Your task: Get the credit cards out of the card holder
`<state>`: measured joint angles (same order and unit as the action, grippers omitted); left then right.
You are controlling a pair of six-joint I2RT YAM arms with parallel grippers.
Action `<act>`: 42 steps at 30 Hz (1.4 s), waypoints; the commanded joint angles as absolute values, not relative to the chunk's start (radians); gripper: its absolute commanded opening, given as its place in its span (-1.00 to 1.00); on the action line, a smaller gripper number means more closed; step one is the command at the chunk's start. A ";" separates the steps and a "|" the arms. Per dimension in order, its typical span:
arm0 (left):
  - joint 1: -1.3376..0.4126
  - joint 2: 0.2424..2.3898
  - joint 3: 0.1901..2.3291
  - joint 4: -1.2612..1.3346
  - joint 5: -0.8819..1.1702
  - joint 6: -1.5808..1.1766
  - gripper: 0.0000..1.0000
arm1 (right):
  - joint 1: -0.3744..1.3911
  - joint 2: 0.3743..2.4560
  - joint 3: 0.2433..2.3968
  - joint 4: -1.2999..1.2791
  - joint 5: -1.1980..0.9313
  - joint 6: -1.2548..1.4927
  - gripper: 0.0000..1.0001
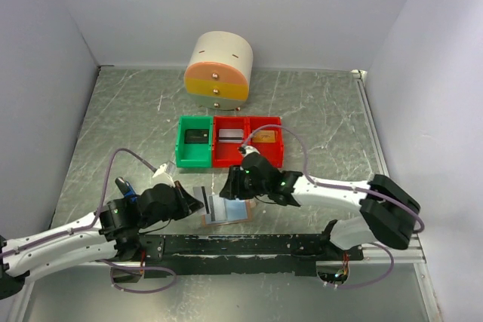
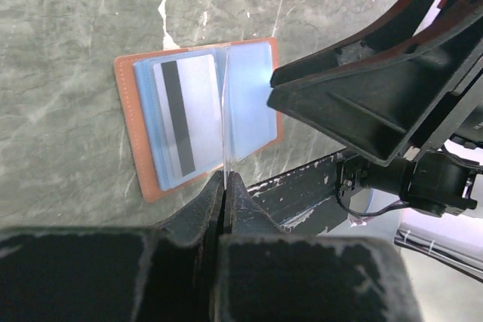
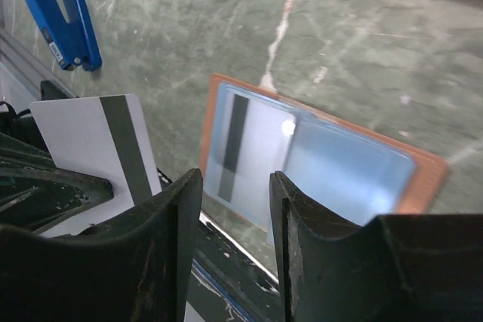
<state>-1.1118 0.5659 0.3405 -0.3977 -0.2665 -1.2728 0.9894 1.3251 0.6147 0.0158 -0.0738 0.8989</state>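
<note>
One credit card is out, pinched tight in the left gripper at lower left of the right wrist view, while a second card (black-striped) sits in the open card holder mid-frame, below the half-open, empty right gripper.

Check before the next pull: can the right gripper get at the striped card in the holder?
Probably yes: the right gripper hangs open over the striped card in the card holder, nothing between; the left gripper holds another card aside.

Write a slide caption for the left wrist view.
Left gripper pinches one credit card edge-on over the open card holder, another striped card inside.
</note>
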 commanded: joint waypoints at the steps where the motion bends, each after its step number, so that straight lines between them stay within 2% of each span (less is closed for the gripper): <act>1: -1.117 0.536 0.374 -0.517 -0.312 -1.256 -0.86 | 1.040 1.436 0.712 0.053 -0.091 0.897 -0.19; 7: -1.117 0.509 0.361 -0.506 -0.302 -1.256 -0.86 | 1.059 1.514 0.697 0.067 -0.071 0.923 -0.23; 12: -1.117 0.516 0.341 -0.447 -0.270 -1.214 -0.86 | 1.049 1.514 0.595 0.069 -0.035 0.953 -0.23; 22: -1.117 0.649 0.324 -0.194 -0.153 -1.104 -0.86 | 1.044 1.340 0.551 -0.008 0.041 0.956 -0.17; 28: -1.096 0.738 0.331 -0.050 -0.072 -1.034 -0.84 | 1.022 1.162 0.503 -0.020 0.138 0.932 0.03; 34: -0.895 0.862 0.348 0.118 0.198 -0.930 -0.86 | 0.897 0.943 0.460 -0.083 0.092 0.869 0.14; 37: -0.770 0.873 0.318 0.258 0.404 -0.922 -0.86 | 0.836 0.805 0.417 -0.070 0.068 0.858 0.33; 40: -0.725 0.851 0.298 0.331 0.490 -0.917 -0.86 | 0.794 0.690 0.387 -0.063 0.061 0.846 0.48; 42: -0.723 0.824 0.290 0.343 0.514 -0.916 -0.86 | 0.786 0.632 0.374 -0.040 0.053 0.833 0.51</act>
<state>-0.7387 0.8673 0.3134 0.1852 0.3206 -0.9527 0.8112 0.7300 0.4030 -0.0589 0.0711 0.8734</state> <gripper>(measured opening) 0.077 0.739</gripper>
